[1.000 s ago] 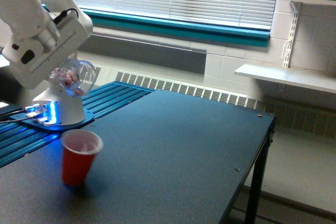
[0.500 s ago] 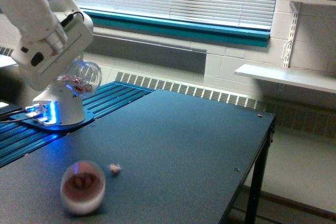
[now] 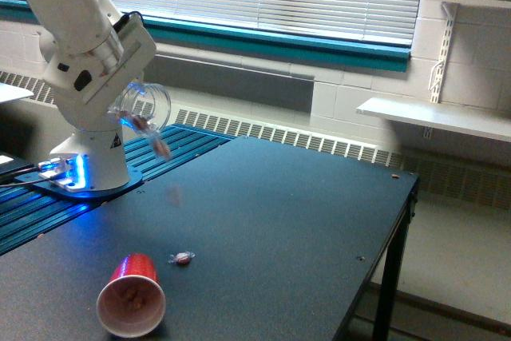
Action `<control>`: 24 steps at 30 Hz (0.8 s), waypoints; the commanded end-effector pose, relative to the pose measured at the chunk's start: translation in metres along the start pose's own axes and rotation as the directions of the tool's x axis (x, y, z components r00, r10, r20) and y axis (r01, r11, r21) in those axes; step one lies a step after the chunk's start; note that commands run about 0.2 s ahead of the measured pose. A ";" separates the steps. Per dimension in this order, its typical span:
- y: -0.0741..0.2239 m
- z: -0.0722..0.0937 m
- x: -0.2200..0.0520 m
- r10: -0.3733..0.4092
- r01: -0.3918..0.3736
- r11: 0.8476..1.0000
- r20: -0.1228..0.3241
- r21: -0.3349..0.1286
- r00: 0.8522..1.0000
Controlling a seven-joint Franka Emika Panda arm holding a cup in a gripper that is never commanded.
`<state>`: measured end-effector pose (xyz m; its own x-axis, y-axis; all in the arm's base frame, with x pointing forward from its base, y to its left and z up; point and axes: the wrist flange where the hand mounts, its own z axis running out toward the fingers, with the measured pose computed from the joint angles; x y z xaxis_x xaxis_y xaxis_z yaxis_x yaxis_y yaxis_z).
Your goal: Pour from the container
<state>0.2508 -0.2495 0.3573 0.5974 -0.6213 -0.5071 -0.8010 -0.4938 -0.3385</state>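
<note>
The container (image 3: 146, 109), a small clear plastic cup, is held tilted on its side by my gripper (image 3: 128, 105), mouth toward the exterior view's right. A wrapped candy (image 3: 160, 147) is falling just below its rim, and another blurred one (image 3: 173, 194) drops lower. The red cup (image 3: 132, 297) lies tipped over on the dark table (image 3: 271, 221), its white mouth facing the camera with candy inside. One wrapped candy (image 3: 182, 258) rests on the table beside it. The gripper's fingers are mostly hidden behind the white hand.
The arm's white base (image 3: 84, 167) with a blue light stands on blue slats at the exterior view's left. The table edge runs along the right, with a drop to the floor. A radiator and blinds line the back wall; white shelves (image 3: 435, 117) hang at right.
The red cup has gone from standing upright to lying on its side nearer the front. The arm moved slightly right, tilting the container further; candies now spill out.
</note>
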 end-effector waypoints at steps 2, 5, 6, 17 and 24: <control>-0.002 0.003 -0.007 0.012 -0.012 1.000 -0.031 0.008 0.999; -0.002 0.002 -0.009 0.007 -0.007 1.000 -0.032 0.013 0.999; -0.002 0.001 -0.009 0.009 -0.008 1.000 -0.035 0.014 0.999; -0.004 -0.001 -0.013 0.007 -0.006 0.999 -0.036 0.044 0.999; -0.014 0.030 -0.007 0.026 -0.027 1.000 -0.121 -0.005 0.992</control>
<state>0.2505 -0.2369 0.3561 0.5929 -0.6782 -0.4342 -0.8046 -0.4774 -0.3531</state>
